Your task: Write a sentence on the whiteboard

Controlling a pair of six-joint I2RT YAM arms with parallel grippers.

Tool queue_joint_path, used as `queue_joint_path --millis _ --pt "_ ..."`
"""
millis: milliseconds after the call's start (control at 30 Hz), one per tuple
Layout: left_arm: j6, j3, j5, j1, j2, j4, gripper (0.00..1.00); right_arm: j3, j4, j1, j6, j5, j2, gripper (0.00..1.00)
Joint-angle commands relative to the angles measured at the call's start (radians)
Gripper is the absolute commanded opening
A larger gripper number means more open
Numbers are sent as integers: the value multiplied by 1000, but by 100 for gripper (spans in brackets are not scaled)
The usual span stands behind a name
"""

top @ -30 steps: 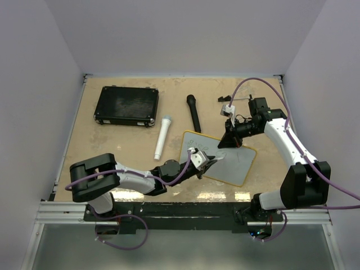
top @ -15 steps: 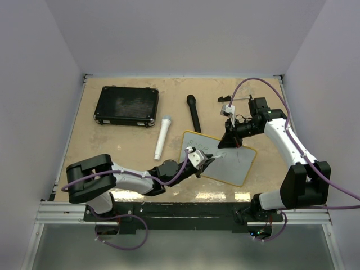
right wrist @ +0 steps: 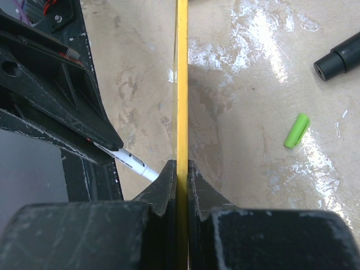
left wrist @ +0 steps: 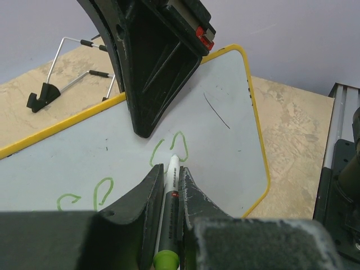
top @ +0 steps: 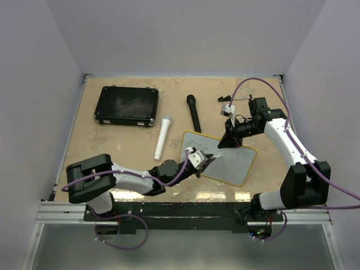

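Unreadable from above, the sentence shows up close as green loops by the marker pinched in the left claw. The right claw clamps the whiteboard rim.

A white marker with a green end is gripped between the fingers of the left end effector, its tip set on the whiteboard just below looped green strokes of the sentence. The right end effector is seen at the yellow-rimmed far edge. A wire stand lies on the counter beyond.
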Motion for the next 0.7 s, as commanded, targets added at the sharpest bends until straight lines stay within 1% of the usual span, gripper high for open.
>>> queue_joint_path --millis 0,667 --pt "38 15 -25 12 -36 69 0 -2 22 -2 -50 -40 -22 0" --pt "50 32 18 12 -45 91 0 -3 24 0 -50 -38 -25 0"
